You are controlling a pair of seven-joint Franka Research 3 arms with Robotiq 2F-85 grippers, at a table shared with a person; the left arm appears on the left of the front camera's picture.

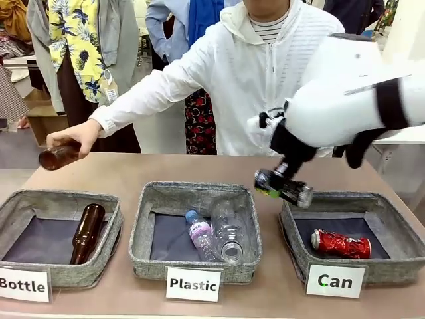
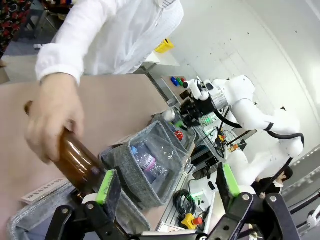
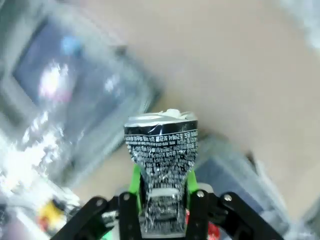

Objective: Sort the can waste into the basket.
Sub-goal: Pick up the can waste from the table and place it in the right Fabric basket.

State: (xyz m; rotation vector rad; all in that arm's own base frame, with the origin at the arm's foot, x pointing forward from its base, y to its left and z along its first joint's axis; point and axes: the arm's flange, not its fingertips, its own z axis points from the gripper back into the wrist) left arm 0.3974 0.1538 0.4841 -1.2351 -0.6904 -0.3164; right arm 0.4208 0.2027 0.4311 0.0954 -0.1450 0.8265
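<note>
By the far-left corner of the "Can" basket (image 1: 352, 262), right gripper (image 1: 282, 185) clamped on the crushed black-and-silver can (image 1: 285, 188), held above the rim. Red can (image 1: 340, 244) lies inside that basket. Left gripper (image 2: 167, 186) jaws spread wide, empty, beside the person's hand (image 2: 55, 117) gripping a brown bottle (image 2: 80, 162).

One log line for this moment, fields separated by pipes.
right gripper: shut on crushed black-and-silver can, above grey woven "Can" basket | crushed red can: in basket | left gripper: open
</note>
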